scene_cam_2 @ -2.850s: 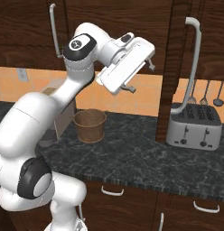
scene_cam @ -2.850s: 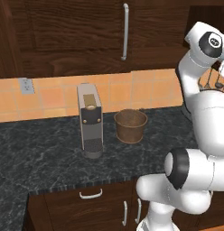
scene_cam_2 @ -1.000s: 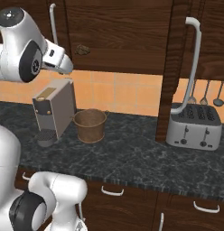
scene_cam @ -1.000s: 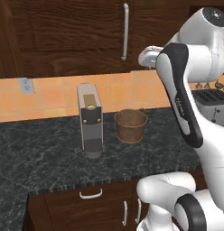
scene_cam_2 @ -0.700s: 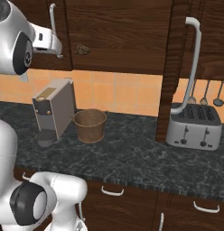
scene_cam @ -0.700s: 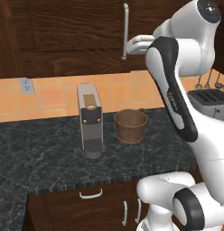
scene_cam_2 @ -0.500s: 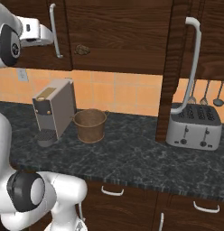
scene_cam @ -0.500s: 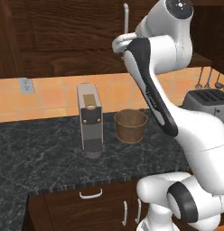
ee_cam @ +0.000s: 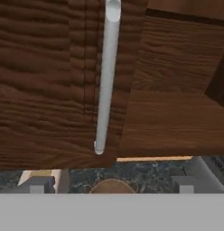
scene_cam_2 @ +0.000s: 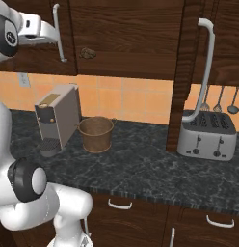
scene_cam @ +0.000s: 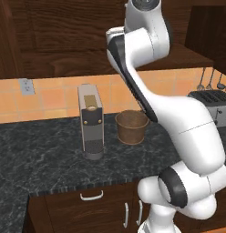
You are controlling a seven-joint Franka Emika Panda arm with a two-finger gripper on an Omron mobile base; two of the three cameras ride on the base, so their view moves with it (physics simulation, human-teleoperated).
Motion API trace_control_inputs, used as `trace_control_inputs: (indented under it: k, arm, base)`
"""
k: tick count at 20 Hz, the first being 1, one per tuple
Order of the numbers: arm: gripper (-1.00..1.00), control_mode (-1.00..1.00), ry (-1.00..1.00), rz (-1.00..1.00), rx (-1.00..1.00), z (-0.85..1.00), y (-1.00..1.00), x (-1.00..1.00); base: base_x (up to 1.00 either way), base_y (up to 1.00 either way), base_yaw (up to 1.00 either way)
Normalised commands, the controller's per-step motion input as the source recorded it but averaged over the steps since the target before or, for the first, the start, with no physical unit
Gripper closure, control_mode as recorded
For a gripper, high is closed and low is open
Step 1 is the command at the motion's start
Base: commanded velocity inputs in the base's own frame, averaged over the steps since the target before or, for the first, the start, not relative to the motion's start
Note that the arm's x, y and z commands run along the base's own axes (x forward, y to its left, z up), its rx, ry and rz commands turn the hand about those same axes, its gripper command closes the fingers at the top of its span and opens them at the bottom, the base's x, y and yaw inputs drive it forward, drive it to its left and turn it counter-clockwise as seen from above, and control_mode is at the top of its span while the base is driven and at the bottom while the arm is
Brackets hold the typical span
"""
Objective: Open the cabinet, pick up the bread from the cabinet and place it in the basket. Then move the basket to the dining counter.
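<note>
The dark wood wall cabinet has its left door [ee_cam: 46, 81] shut and its right door [scene_cam_2: 181, 72] swung out, seen edge-on. My gripper [scene_cam_2: 50, 30] is open, still short of the left door's silver bar handle [scene_cam_2: 58, 34], which runs upright between my spread fingertips [ee_cam: 37, 185] in the hand view. A small brown lump, apparently the bread [scene_cam_2: 87, 52], lies on the cabinet floor behind the open side. The round woven basket [scene_cam_2: 96, 133] [scene_cam: 131, 127] stands on the black granite counter beside the coffee machine, directly below my hand [ee_cam: 111, 186].
A grey coffee machine [scene_cam: 90, 120] stands left of the basket. A silver toaster [scene_cam_2: 206, 136] sits at the right beneath hanging utensils [scene_cam_2: 219, 103]. The open door's long handle [scene_cam_2: 205, 67] sticks out over the counter [scene_cam_2: 140, 169]. Lower cabinets run along the counter's front.
My arm has swung left from the right door across the cabinet front. The hand now faces the left door's handle. Basket, coffee machine and toaster have not moved.
</note>
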Motion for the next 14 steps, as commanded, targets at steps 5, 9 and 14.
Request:
trace_control_inputs:
  k: [5,9,14]
  arm:
    - [-1.0,-1.0,-0.01,-0.16,0.24,0.0,-0.01,0.62]
    - [-1.0,-1.0,0.0,0.0,0.05,0.0,0.03,0.73]
    - [-1.0,-1.0,0.02,0.05,0.0,0.0,0.0,0.69]
  base:
    - [0.0,0.0,0.0]
    - [0.0,0.0,0.0]
    - [0.0,0.0,0.0]
